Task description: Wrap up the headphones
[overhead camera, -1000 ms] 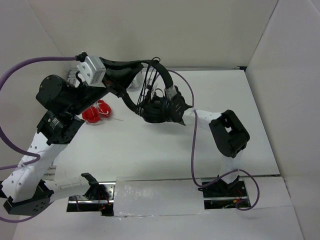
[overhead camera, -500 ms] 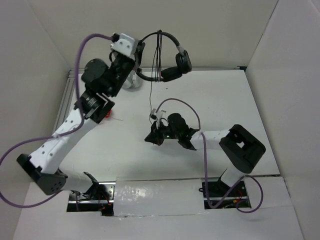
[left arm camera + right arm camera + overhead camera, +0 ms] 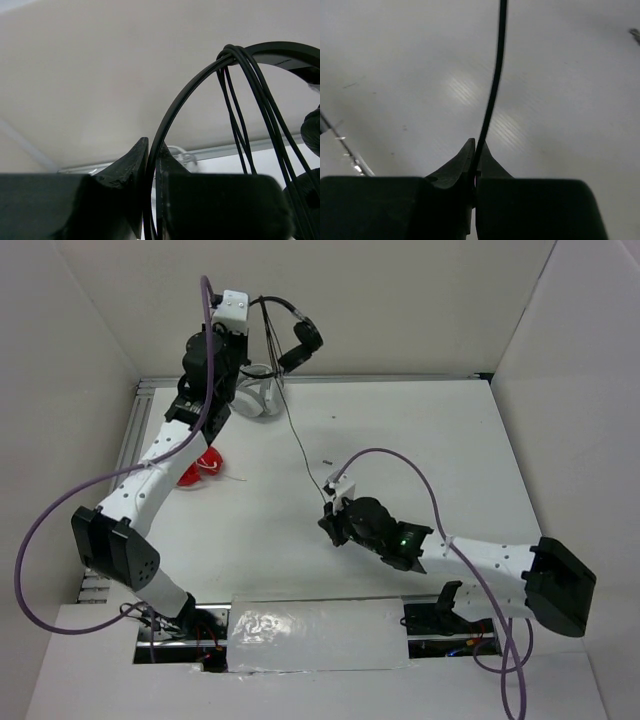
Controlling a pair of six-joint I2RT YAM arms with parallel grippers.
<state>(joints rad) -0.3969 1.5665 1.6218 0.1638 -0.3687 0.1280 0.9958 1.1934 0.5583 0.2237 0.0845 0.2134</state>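
Holding a pair of small black on-ear headphones (image 3: 305,337) high in the air at the far left of the scene, the left gripper (image 3: 153,150) has its two dark fingers pinched shut on the thin black headband, as the left wrist view shows. In that view several strands of the thin black cable (image 3: 300,445) are looped over the top of the headband and hang down beside one another. From above, the left arm reaches up and away from its base, so the headphones sit in front of the far white wall (image 3: 400,310), with one round ear pad hanging to the right of the gripper. From the loops, a single straight run of the cable slants down and to the right, towards the near middle of the white table (image 3: 450,440). There the right gripper (image 3: 475,147), low over the table on an arm stretched in from the near right, is clamped shut on the cable, which rises out from between its fingertips. A second pair of headphones, white and grey (image 3: 255,398), rests on the table at the far left, below the raised black pair. A red pair of headphones (image 3: 195,467) lies on the table further to the left and nearer, partly hidden behind the left arm.
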